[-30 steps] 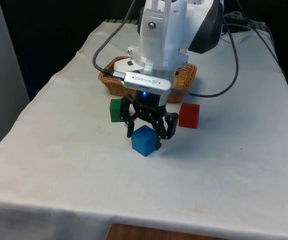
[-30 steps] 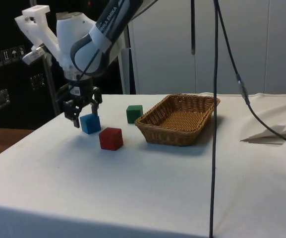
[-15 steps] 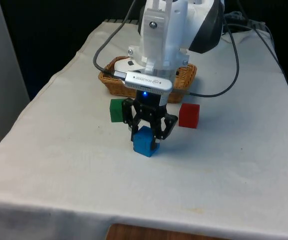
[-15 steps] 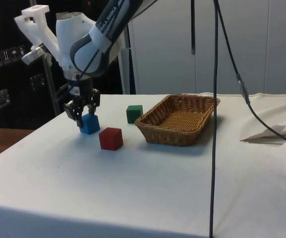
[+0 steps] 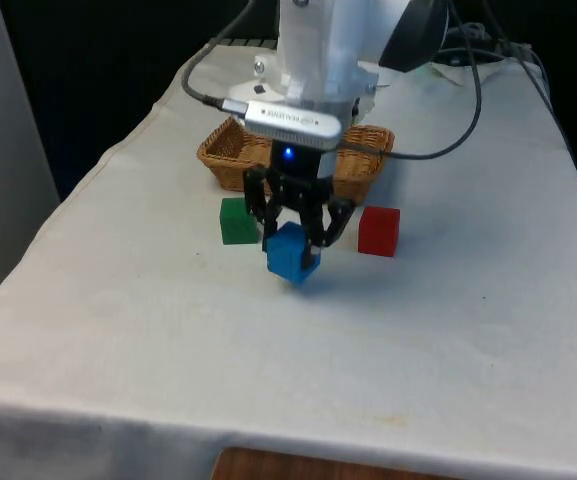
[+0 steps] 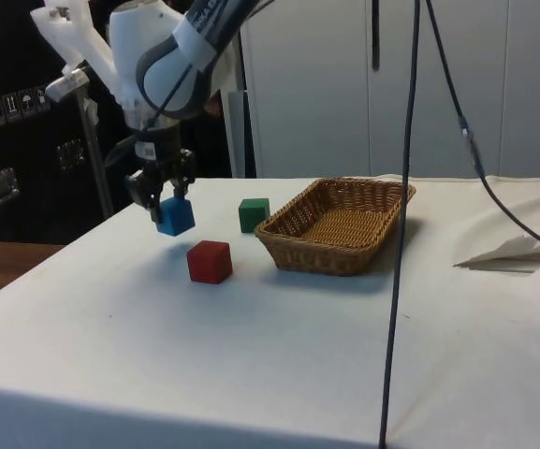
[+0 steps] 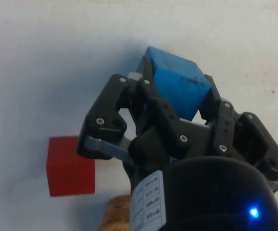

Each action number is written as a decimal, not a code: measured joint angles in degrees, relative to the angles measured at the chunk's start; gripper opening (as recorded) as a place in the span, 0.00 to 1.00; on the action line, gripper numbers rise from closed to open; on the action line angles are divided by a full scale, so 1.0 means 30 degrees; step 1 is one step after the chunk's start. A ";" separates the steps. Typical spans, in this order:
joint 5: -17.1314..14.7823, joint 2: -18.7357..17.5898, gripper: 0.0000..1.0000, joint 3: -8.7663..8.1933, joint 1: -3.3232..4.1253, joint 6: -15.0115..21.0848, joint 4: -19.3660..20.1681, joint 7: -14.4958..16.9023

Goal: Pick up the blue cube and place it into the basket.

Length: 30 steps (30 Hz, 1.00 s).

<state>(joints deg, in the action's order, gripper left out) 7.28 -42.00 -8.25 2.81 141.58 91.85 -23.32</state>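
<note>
My gripper (image 5: pixel 295 238) (image 6: pixel 164 206) (image 7: pixel 175 89) is shut on the blue cube (image 5: pixel 292 254) (image 6: pixel 175 216) (image 7: pixel 177 86) and holds it, slightly tilted, a little above the white cloth. The black fingers clamp the cube's two sides. The wicker basket (image 5: pixel 226 152) (image 6: pixel 337 224) stands behind the arm, towards the robot, with nothing visible in it. The held cube hangs short of the basket, between the green and red cubes in the front view.
A green cube (image 5: pixel 237 220) (image 6: pixel 254 214) lies near the basket's corner on the front view's left. A red cube (image 5: pixel 379 230) (image 6: pixel 210 261) (image 7: pixel 70 165) rests on the cloth on the front view's right. Black cables (image 6: pixel 402 187) hang across the side view.
The fingers shut on the blue cube while it stood on the cloth. The arm then rose, lifting the cube off the table and a little towards the basket.
</note>
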 measured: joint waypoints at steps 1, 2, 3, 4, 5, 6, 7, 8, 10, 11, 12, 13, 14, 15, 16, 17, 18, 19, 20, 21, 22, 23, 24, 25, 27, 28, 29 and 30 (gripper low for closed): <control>0.0000 0.0420 0.03 0.0000 0.0000 -0.0019 0.0382 -0.0019; 0.0000 0.0611 0.03 0.0000 0.0000 -0.0038 0.0573 -0.0038; 0.0000 0.0611 0.03 0.0000 0.0000 -0.0038 0.0573 -0.0038; 0.0000 0.0802 0.03 0.0000 0.0000 -0.0057 0.0745 -0.0057; 0.0000 0.0974 0.03 0.0000 0.0000 -0.0095 0.0898 -0.0057; 0.0000 0.1165 0.03 0.0000 0.0000 -0.0134 0.1070 -0.0076; 0.0000 0.1337 0.03 0.0000 0.0000 -0.0191 0.1222 -0.0076; 0.0000 0.1528 0.03 0.0000 0.0000 -0.0248 0.1394 -0.0076; 0.0000 0.2101 0.03 0.0000 0.0000 -0.0325 0.1929 -0.0095; 0.0000 0.2311 0.03 0.0000 0.0000 -0.0344 0.2120 -0.0095; 0.0000 0.2311 0.03 0.0000 0.0000 -0.0344 0.2120 -0.0095; 0.0000 0.2483 0.03 0.0000 0.0000 -0.0344 0.2311 -0.0115; 0.0000 0.2693 0.03 -0.0019 0.0000 -0.0344 0.2502 -0.0115; 0.0000 0.2884 0.03 -0.0019 0.0000 -0.0344 0.2712 -0.0115; 0.0000 0.3094 0.03 -0.0019 0.0000 -0.0344 0.2903 -0.0115; 0.0000 0.3495 0.03 -0.0019 0.0000 -0.0382 0.3285 -0.0134; 0.0000 0.3705 0.03 -0.0019 0.0000 -0.0401 0.3476 -0.0134; 0.0000 0.3896 0.03 -0.0038 -0.0019 -0.0420 0.3667 -0.0134; 0.0000 0.4106 0.03 -0.0038 -0.0019 -0.0420 0.3858 -0.0134; 0.0000 0.4297 0.03 -0.0038 0.0000 -0.0439 0.4049 -0.0134; 0.0000 0.4297 0.03 -0.0038 0.0000 -0.0439 0.4049 -0.0134; 0.0000 0.4488 0.03 -0.0038 0.0000 -0.0458 0.4221 -0.0134; 0.0000 0.4679 0.03 -0.0038 0.0000 -0.0477 0.4393 -0.0153; 0.0000 0.4851 0.03 -0.0038 -0.0019 -0.0535 0.4565 -0.0153; 0.0000 0.5405 0.03 -0.0057 -0.0019 -0.0649 0.5042 -0.0153; 0.0000 0.5596 0.03 -0.0076 -0.0019 -0.0688 0.5214 -0.0153; 0.0000 0.5787 0.03 -0.0095 -0.0019 -0.0707 0.5386 -0.0153; 0.0000 0.5978 0.03 -0.0115 -0.0019 -0.0707 0.5577 -0.0153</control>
<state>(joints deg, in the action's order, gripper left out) 7.28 -24.06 -8.59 2.75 139.46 108.58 -23.78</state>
